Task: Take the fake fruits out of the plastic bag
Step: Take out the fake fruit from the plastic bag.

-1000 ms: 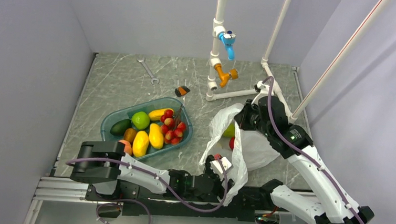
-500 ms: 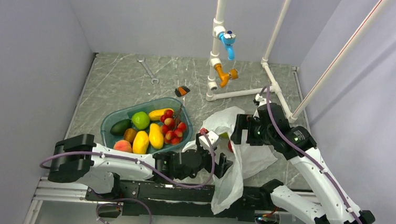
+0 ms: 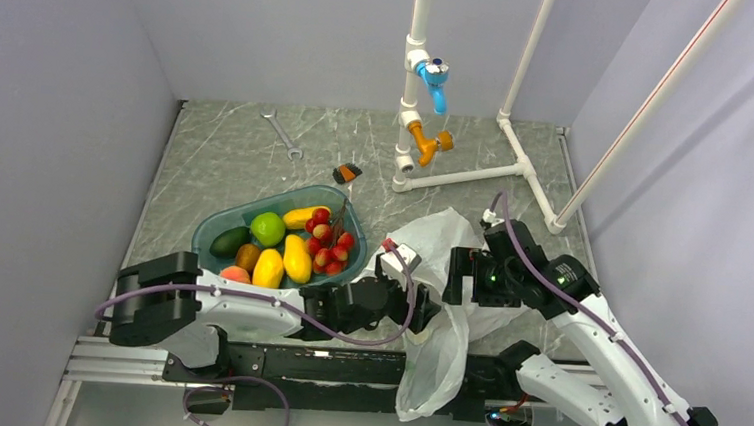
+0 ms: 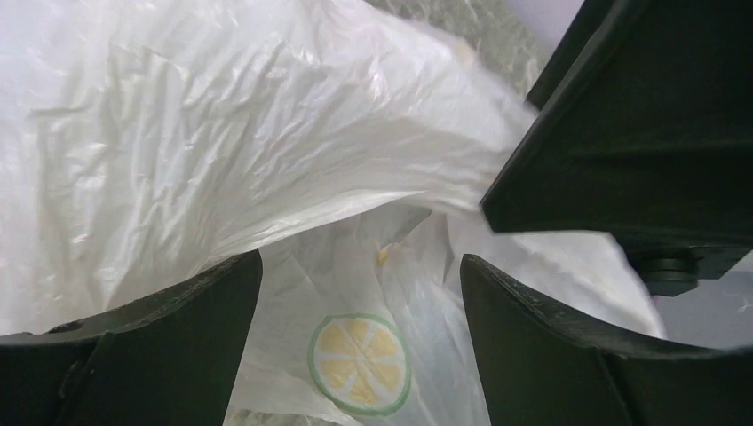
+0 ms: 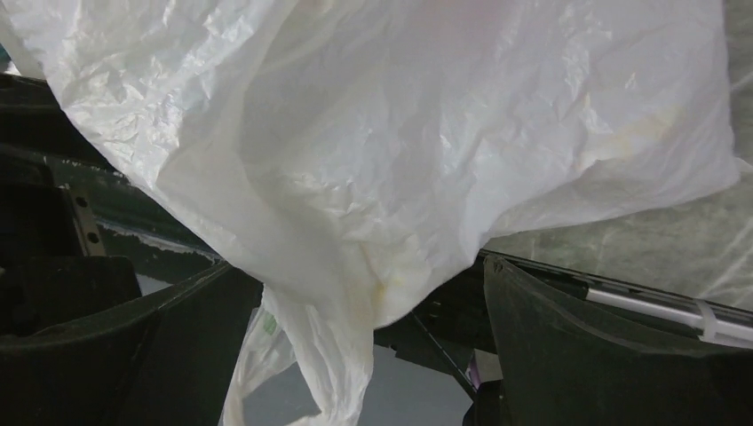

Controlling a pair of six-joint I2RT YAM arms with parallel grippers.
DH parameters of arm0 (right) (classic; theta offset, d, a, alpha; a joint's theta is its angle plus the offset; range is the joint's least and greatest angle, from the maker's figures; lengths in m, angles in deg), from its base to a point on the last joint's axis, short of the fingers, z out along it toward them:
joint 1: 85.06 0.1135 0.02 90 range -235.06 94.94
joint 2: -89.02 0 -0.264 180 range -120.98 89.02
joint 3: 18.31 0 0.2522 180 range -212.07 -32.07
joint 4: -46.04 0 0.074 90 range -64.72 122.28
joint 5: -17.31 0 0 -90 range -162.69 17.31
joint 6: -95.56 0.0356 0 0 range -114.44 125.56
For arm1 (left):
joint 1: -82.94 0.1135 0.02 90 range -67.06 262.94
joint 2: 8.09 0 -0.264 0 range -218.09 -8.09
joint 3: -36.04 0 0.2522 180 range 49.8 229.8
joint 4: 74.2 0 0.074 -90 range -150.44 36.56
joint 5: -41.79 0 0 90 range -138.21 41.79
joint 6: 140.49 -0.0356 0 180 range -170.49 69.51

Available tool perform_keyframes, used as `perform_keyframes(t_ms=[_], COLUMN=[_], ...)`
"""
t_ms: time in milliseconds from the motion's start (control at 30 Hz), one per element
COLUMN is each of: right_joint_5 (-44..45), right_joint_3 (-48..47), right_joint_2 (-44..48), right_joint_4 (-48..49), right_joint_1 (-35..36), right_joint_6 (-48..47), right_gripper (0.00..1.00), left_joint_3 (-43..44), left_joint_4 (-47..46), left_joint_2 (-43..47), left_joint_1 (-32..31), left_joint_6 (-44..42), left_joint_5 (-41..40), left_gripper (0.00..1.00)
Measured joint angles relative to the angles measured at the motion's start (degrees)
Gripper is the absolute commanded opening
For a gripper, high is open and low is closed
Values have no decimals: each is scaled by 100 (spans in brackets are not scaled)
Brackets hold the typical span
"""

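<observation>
The plastic bag (image 3: 430, 235) lies crumpled on the table right of centre, and its lower part (image 3: 430, 369) hangs over the near edge. A reddish fruit shows faintly through it. My left gripper (image 3: 423, 311) is open at the bag's left side; loose film with a lemon-slice print (image 4: 360, 364) sits between its fingers (image 4: 361, 266). My right gripper (image 3: 455, 277) is open at the bag's right side, with the bag (image 5: 426, 115) draped in front of its spread fingers (image 5: 371, 271). A cluster of red berries (image 3: 329, 240) and a green round fruit (image 3: 268, 227) rest in the teal tray (image 3: 214, 224).
The tray also holds yellow mangoes (image 3: 297, 258), an avocado (image 3: 230, 241) and a peach (image 3: 235, 274). At the back stand a white pipe frame (image 3: 456, 174) with a blue valve (image 3: 433, 77) and an orange valve (image 3: 426, 141), a wrench (image 3: 282, 134) and a small orange-black object (image 3: 347, 173).
My right gripper has opened and let go of the bag, then moved nearer and lower. The bag has slumped and now hangs further over the near edge. My left gripper has moved up against the bag.
</observation>
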Motion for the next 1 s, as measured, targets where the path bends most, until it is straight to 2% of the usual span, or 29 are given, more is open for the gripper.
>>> perform_keyframes(t_ms=[167, 400, 533, 567, 600, 667, 700, 867, 1000], right_joint_5=[201, -374, -501, -492, -487, -514, -544, -1246, -1460], right_joint_3=[-208, -177, -66, -33, 7, 81, 109, 251, 393], right_joint_2=[151, 455, 402, 382, 356, 319, 310, 409, 442], right_joint_4=[-101, -470, -723, -734, -732, -713, -697, -356, -262], right_joint_1=[0, 4, 9, 11, 11, 11, 11, 90, 234], right_joint_6=[39, -15, -85, -94, -98, -74, -57, -164, -258], right_gripper=[99, 98, 80, 78, 81, 95, 99, 100, 100], left_joint_3=[4, 4, 7, 7, 11, 33, 44, 76, 76], left_joint_4=[-37, -162, -179, -186, -195, -192, -190, -190, -181], left_joint_2=[-195, -173, -175, -175, -181, -199, -208, -216, -216], left_joint_1=[11, 35, 48, 50, 50, 50, 50, 50, 50], left_joint_6=[17, 107, 131, 140, 153, 173, 190, 251, 251], left_joint_5=[122, 120, 120, 122, 125, 131, 133, 136, 105], left_gripper=[88, 88, 88, 88, 88, 89, 89, 90, 90])
